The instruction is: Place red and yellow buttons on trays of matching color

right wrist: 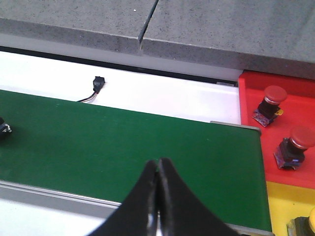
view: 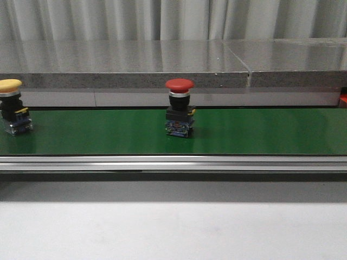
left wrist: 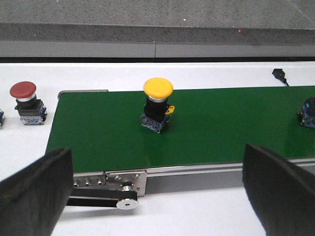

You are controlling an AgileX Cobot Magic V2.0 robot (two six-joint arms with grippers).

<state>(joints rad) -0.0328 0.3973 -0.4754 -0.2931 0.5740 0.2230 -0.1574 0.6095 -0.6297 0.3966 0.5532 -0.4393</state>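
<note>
Nearest to you in the front view is the bare pale table surface (view: 173, 227), and behind it the aluminium rail (view: 173, 162) of the green conveyor belt (view: 260, 132). On this belt you see a red button (view: 179, 108) standing upright near the middle, and a yellow button (view: 12, 106) standing upright at the far left edge of the picture, well apart from the red one.

The left gripper (left wrist: 157, 196) is wide open and holds nothing; its two black fingers (left wrist: 34, 196) frame the yellow button (left wrist: 157, 104), which stands on the belt beyond them, not touching. Off the left end of the belt, on the white table, you see a second red button (left wrist: 27, 102) upright.

The right gripper (right wrist: 158, 206) is fully closed, the fingertips pressed together with nothing between them, above the near side of the belt. At the right end of the belt lies the red tray (right wrist: 295, 118) with two red buttons (right wrist: 269, 104) in it, apart from each other. Nearer is the yellow tray (right wrist: 285, 204); a yellow button shows only partly at its edge.
</note>
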